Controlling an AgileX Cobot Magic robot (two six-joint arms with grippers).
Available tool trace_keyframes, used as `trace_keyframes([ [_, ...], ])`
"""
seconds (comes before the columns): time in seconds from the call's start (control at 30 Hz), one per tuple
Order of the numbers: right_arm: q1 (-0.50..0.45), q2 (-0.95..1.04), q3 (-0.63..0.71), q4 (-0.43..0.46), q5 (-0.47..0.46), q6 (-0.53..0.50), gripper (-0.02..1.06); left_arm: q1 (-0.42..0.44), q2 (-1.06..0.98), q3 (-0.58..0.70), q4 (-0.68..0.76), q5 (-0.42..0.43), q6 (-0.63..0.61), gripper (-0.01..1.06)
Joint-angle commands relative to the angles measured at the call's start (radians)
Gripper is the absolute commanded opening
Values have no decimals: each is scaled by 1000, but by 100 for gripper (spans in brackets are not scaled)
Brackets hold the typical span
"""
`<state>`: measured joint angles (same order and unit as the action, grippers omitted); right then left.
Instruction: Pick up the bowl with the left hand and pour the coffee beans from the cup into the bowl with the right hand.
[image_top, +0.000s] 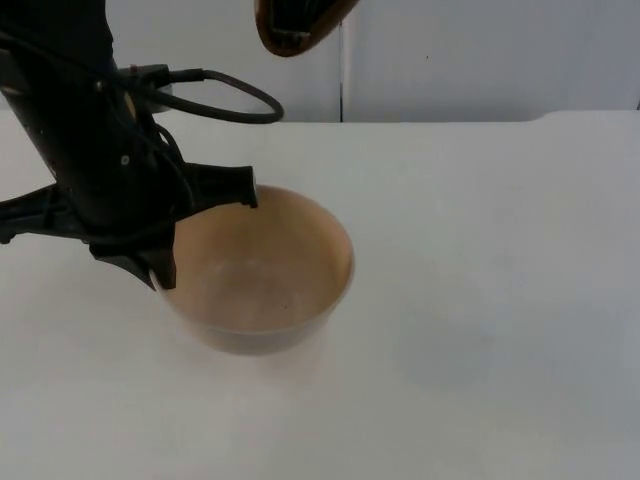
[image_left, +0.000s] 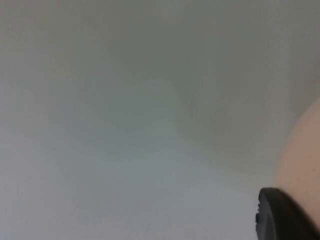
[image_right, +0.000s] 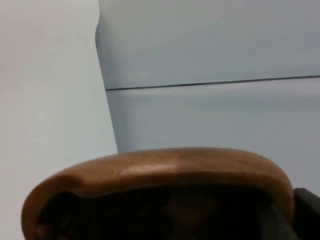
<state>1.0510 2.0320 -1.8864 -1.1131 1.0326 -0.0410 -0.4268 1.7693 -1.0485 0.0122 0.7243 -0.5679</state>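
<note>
A tan bowl (image_top: 265, 265) hangs just above the white table (image_top: 480, 300), its inside bare and a soft shadow under it. My left gripper (image_top: 190, 235) is shut on the bowl's left rim, and the arm covers that rim. In the left wrist view the bowl's outer wall (image_left: 300, 160) sits beside one black fingertip (image_left: 280, 215). A brown wooden cup (image_top: 290, 30) is held high at the back, above and behind the bowl, with my right gripper (image_top: 298, 10) shut on it. Dark coffee beans (image_right: 125, 215) lie inside the cup's rim (image_right: 165, 167).
The grey partition wall (image_top: 450, 60) closes the table's far edge, with a vertical seam (image_top: 341, 70) behind the cup. White table surface stretches to the right of the bowl and in front of it.
</note>
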Motion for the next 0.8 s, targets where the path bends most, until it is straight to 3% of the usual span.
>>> trace_keyframes([
  [0.0,11,-1,11,-34,3,0,0,-2,-5,-6,-12,-4,-10,0],
  [0.13,22,-1,42,-77,5,12,0,-2,-5,-6,-12,-4,-10,0],
  [0.3,40,-1,106,-211,7,109,0,-2,-5,-6,-12,-4,-10,0],
  [0.5,50,-1,117,-231,7,174,0,-2,-5,-6,-12,-4,-10,0],
  [0.57,63,-1,117,-286,17,212,0,-2,-5,-6,-12,-4,-10,0],
  [0.77,78,-1,117,-324,20,206,0,-2,-7,-27,-12,20,-5,0],
])
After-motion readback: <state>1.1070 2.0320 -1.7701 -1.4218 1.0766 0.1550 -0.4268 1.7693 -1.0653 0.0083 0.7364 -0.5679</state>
